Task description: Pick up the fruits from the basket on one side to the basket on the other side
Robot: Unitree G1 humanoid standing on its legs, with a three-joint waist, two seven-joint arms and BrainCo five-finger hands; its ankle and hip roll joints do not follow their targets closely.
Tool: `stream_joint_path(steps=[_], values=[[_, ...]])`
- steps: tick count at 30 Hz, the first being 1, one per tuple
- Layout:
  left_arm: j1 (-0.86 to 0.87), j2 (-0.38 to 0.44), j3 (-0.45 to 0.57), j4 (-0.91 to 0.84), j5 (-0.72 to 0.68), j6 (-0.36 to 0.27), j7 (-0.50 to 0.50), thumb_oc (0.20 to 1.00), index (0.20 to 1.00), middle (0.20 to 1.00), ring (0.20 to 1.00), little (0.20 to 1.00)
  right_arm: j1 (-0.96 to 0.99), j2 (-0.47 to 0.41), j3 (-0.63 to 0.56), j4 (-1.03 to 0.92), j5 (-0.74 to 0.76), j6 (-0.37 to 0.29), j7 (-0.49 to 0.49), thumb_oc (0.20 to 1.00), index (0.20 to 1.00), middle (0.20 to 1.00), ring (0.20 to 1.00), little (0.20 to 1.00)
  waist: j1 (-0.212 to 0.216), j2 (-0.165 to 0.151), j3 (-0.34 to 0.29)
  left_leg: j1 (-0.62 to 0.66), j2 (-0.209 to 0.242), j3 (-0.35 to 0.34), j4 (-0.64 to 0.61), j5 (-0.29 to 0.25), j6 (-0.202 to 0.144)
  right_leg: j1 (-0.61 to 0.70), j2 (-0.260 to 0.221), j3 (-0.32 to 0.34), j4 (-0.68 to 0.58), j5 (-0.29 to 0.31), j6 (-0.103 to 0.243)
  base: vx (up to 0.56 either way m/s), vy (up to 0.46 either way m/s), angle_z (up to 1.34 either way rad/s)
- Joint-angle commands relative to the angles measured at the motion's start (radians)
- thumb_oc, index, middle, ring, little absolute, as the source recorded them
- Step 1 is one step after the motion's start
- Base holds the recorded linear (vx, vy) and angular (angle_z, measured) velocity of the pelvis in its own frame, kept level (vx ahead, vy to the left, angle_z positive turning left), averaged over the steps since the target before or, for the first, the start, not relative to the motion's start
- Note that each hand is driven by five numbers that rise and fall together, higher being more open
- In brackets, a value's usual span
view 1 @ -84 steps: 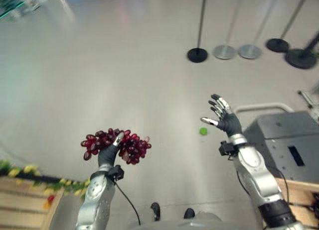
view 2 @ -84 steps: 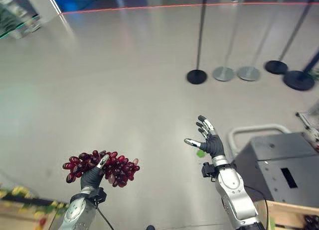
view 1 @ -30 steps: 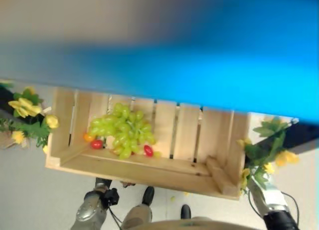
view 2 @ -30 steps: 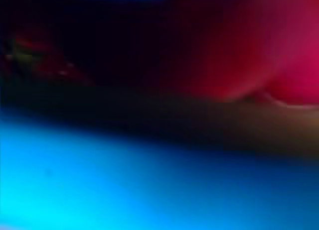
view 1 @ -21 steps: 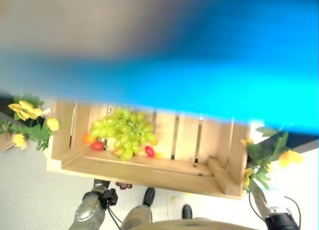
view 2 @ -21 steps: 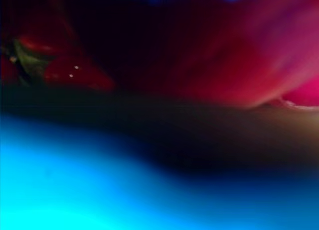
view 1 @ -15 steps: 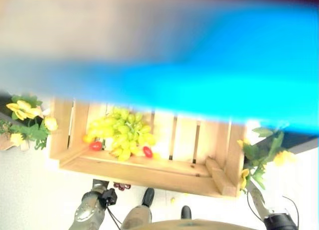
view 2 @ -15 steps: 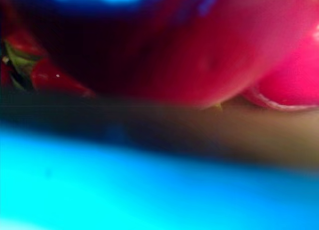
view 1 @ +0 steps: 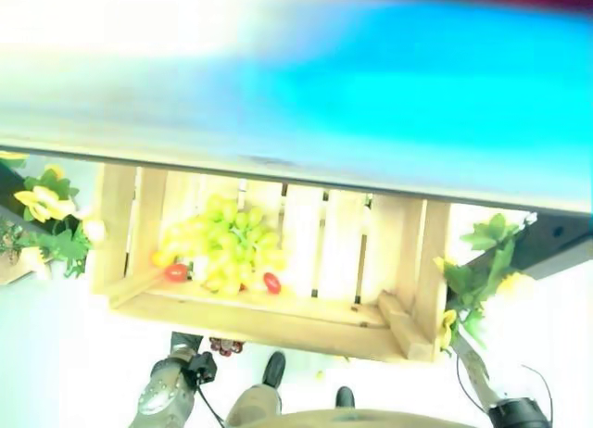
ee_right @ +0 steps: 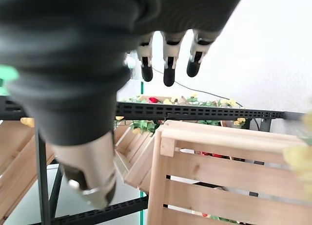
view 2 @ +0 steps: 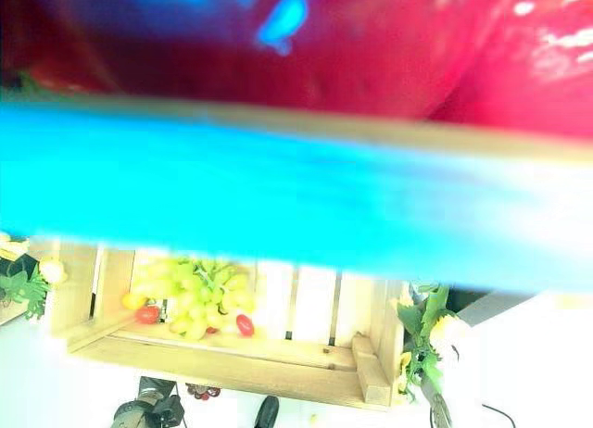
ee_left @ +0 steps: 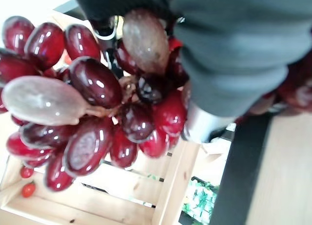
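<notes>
My left hand is shut on a bunch of dark red grapes, which hangs past its fingers. In the left eye view the red grapes peek out just below the front edge of a wooden crate, at the end of my left arm. Inside the crate, at its left end, lie a bunch of green grapes and small red tomatoes. My right hand hangs open with straight fingers, holding nothing, beside another wooden crate.
A broad blue band very close to the camera covers the upper part of both eye views. Yellow flowers with green leaves flank the crate on both sides. A black shelf rail runs behind the crates.
The camera has swung from the open floor down to the crate. My left hand, still holding the red grapes, has dropped to the crate's front edge; my right arm has lowered.
</notes>
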Motion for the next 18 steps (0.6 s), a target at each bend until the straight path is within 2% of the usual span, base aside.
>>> stream_joint_path(steps=[1,3,4,5,6,8,9,10,11,12,13,14,15,16,18], values=[[-0.152,0.019,0.087,-0.17,-0.059,-0.126,-0.009,0.2,0.2,0.2,0.2,0.2,-0.034,0.003,0.04,-0.108,-0.008,-0.051,0.011,1.0,1.0,1.0,1.0,1.0,0.006,0.018,-0.02,-0.049,0.074,-0.04,0.116,-0.081,-0.108,-0.041,-0.027,-0.066,0.08,-0.15,0.025,-0.22,-0.164,0.1],[-0.165,0.016,0.081,-0.167,-0.064,-0.128,-0.005,0.2,0.2,0.2,0.2,0.2,-0.039,-0.001,0.032,-0.112,-0.011,-0.057,0.004,1.0,1.0,1.0,1.0,1.0,0.003,0.023,-0.009,-0.069,0.08,-0.039,0.116,-0.06,-0.116,-0.044,-0.024,-0.079,0.078,-0.148,0.023,-0.2,-0.078,0.18],[-0.194,0.012,0.061,-0.144,-0.071,-0.13,-0.001,0.2,0.2,0.2,0.2,0.2,-0.049,-0.01,0.016,-0.119,-0.017,-0.067,-0.014,1.0,1.0,1.0,1.0,1.0,-0.018,0.017,0.007,-0.104,0.072,0.062,0.17,-0.07,-0.095,-0.073,-0.042,-0.117,0.088,-0.132,0.025,-0.2,-0.025,0.26],[-0.197,0.012,0.061,-0.142,-0.072,-0.132,-0.001,0.2,0.2,0.2,0.2,0.2,-0.05,-0.01,0.016,-0.118,-0.017,-0.067,-0.014,1.0,1.0,1.0,1.0,1.0,-0.016,0.017,0.008,-0.108,0.071,0.064,0.179,-0.076,-0.093,-0.075,-0.043,-0.115,0.089,-0.134,0.026,-0.35,-0.08,0.68],[-0.211,0.009,0.05,-0.126,-0.07,-0.137,-0.012,0.2,0.2,0.2,0.2,0.2,-0.062,-0.014,0.017,-0.114,-0.028,-0.068,-0.014,1.0,1.0,1.0,1.0,1.0,-0.027,0.003,0.002,-0.083,0.041,0.112,0.27,-0.176,-0.066,-0.103,-0.059,-0.126,0.09,-0.115,0.03,-0.23,-0.065,0.6],[-0.21,0.004,0.049,-0.12,-0.061,-0.137,-0.022,0.2,0.2,0.2,0.2,0.2,-0.058,-0.01,0.021,-0.11,-0.034,-0.063,-0.002,1.0,1.0,1.0,1.0,1.0,-0.035,-0.003,-0.02,-0.037,-0.011,0.1,0.289,-0.248,-0.037,-0.12,-0.067,-0.133,0.073,-0.09,0.035,-0.18,-0.046,0.03],[-0.21,0.004,0.049,-0.12,-0.061,-0.137,-0.022,0.2,0.2,0.2,0.2,0.2,-0.057,-0.01,0.021,-0.11,-0.034,-0.063,-0.002,1.0,1.0,1.0,1.0,1.0,-0.036,-0.003,-0.019,-0.036,-0.011,0.1,0.29,-0.249,-0.037,-0.118,-0.067,-0.133,0.073,-0.09,0.035,-0.15,-0.02,-0.55],[-0.213,-0.007,0.046,-0.116,-0.06,-0.135,-0.029,0.2,0.2,0.2,0.2,0.2,-0.052,0.0,0.018,-0.107,-0.035,-0.061,0.007,1.0,1.0,1.0,1.0,1.0,-0.05,-0.011,-0.039,0.021,-0.07,0.09,0.357,-0.325,-0.004,-0.141,-0.08,-0.142,0.071,-0.069,0.036,-0.2,-0.006,-0.25],[-0.218,-0.009,0.044,-0.116,-0.058,-0.135,-0.029,0.2,0.2,0.2,0.2,0.2,-0.053,0.006,0.017,-0.105,-0.033,-0.062,0.01,1.0,1.0,1.0,1.0,1.0,-0.057,-0.008,-0.048,0.049,-0.089,0.08,0.378,-0.334,0.003,-0.155,-0.082,-0.15,0.078,-0.061,0.035,-0.25,0.012,0.31],[-0.227,-0.015,0.04,-0.117,-0.057,-0.137,-0.026,0.2,0.2,0.2,0.2,0.2,-0.053,0.014,0.015,-0.108,-0.029,-0.064,0.01,1.0,1.0,1.0,1.0,1.0,-0.072,0.008,-0.051,0.093,-0.106,0.077,0.435,-0.367,0.008,-0.169,-0.077,-0.163,0.097,-0.058,0.03,-0.14,0.034,0.58],[-0.228,-0.015,0.04,-0.117,-0.057,-0.137,-0.026,0.2,0.2,0.2,0.2,0.2,-0.054,0.013,0.015,-0.108,-0.029,-0.064,0.01,1.0,1.0,1.0,1.0,1.0,-0.075,0.005,-0.051,0.089,-0.111,0.075,0.435,-0.362,0.008,-0.171,-0.082,-0.165,0.097,-0.055,0.031,-0.22,0.101,0.53],[-0.241,-0.016,0.029,-0.108,-0.057,-0.136,-0.024,0.2,0.2,0.2,0.2,0.2,-0.052,0.022,0.015,-0.105,-0.02,-0.064,0.01,1.0,1.0,1.0,1.0,1.0,-0.099,0.017,-0.063,0.135,-0.139,0.07,0.475,-0.363,0.005,-0.206,-0.089,-0.19,0.124,-0.049,0.022,-0.16,0.083,0.19],[-0.241,-0.016,0.029,-0.108,-0.057,-0.137,-0.024,0.2,0.2,0.2,0.2,0.2,-0.052,0.021,0.015,-0.105,-0.02,-0.064,0.01,1.0,1.0,1.0,1.0,1.0,-0.1,0.017,-0.063,0.135,-0.139,0.069,0.476,-0.364,0.005,-0.206,-0.089,-0.192,0.124,-0.049,0.022,-0.3,0.195,0.12],[-0.246,-0.016,0.02,-0.107,-0.044,-0.134,-0.014,0.2,0.2,0.2,0.2,0.2,-0.046,0.03,0.016,-0.096,-0.017,-0.064,0.002,1.0,1.0,1.0,1.0,1.0,-0.115,0.029,-0.072,0.188,-0.169,0.014,0.449,-0.384,0.014,-0.253,-0.09,-0.203,0.149,-0.029,0.019,-0.18,0.142,0.05],[-0.238,-0.015,0.016,-0.109,-0.038,-0.132,-0.014,0.2,0.2,0.2,0.2,0.2,-0.051,0.027,0.018,-0.082,-0.011,-0.058,-0.003,1.0,1.0,1.0,1.0,1.0,-0.13,0.018,-0.075,0.202,-0.165,0.007,0.386,-0.472,0.051,-0.278,-0.108,-0.205,0.157,-0.01,0.027,-0.21,0.145,0.23]])
